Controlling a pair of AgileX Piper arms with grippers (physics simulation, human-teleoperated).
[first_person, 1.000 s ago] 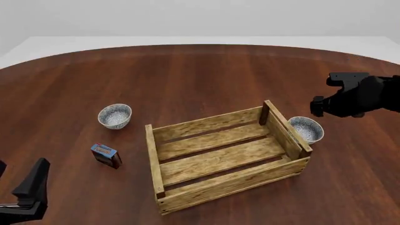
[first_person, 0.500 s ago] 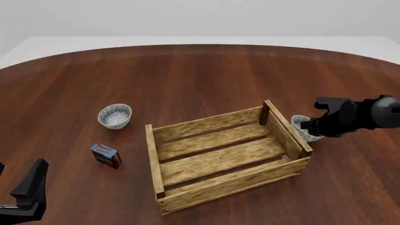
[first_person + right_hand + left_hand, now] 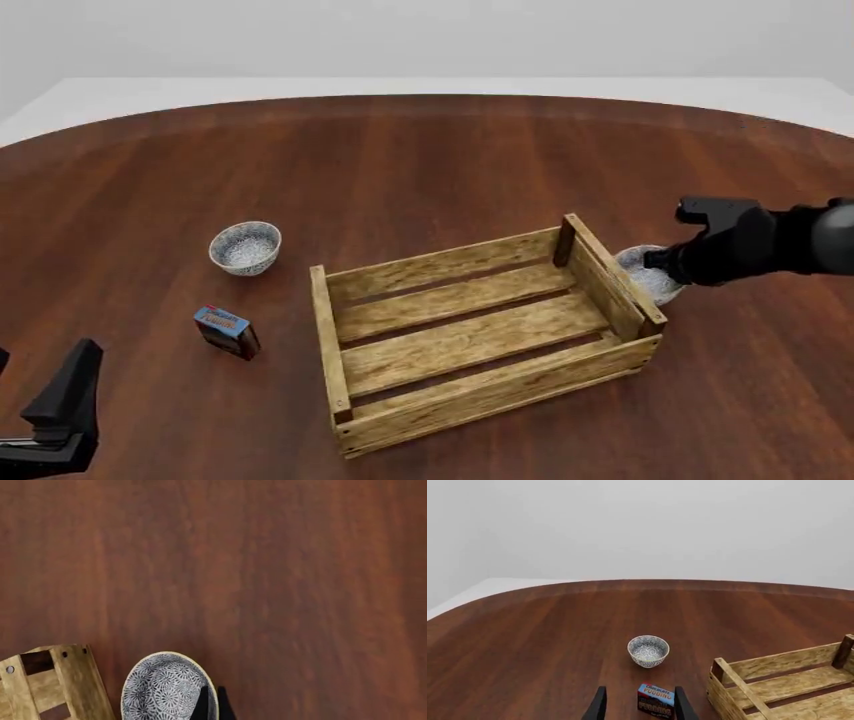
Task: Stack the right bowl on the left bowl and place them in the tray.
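The right bowl (image 3: pixel 651 280), white with a blue-grey lacy pattern, stands on the table against the right end of the wooden tray (image 3: pixel 467 335). My right gripper (image 3: pixel 658 263) is down on it. In the right wrist view its fingertips (image 3: pixel 202 705) pinch the bowl's rim (image 3: pixel 167 687), one inside and one outside. The left bowl (image 3: pixel 246 247) stands alone left of the tray and also shows in the left wrist view (image 3: pixel 648 651). My left gripper (image 3: pixel 60 412) is open and empty at the near left, far from both bowls.
A small blue pudding box (image 3: pixel 226 331) stands between the left bowl and the tray's near-left corner; in the left wrist view the box (image 3: pixel 656 700) lies between the open fingers' line of sight. The tray's corner post (image 3: pixel 63 680) is close beside the right bowl.
My right gripper came down from above and right of the right bowl onto its rim and closed on it. The bowl stays on the table. The left arm barely moved.
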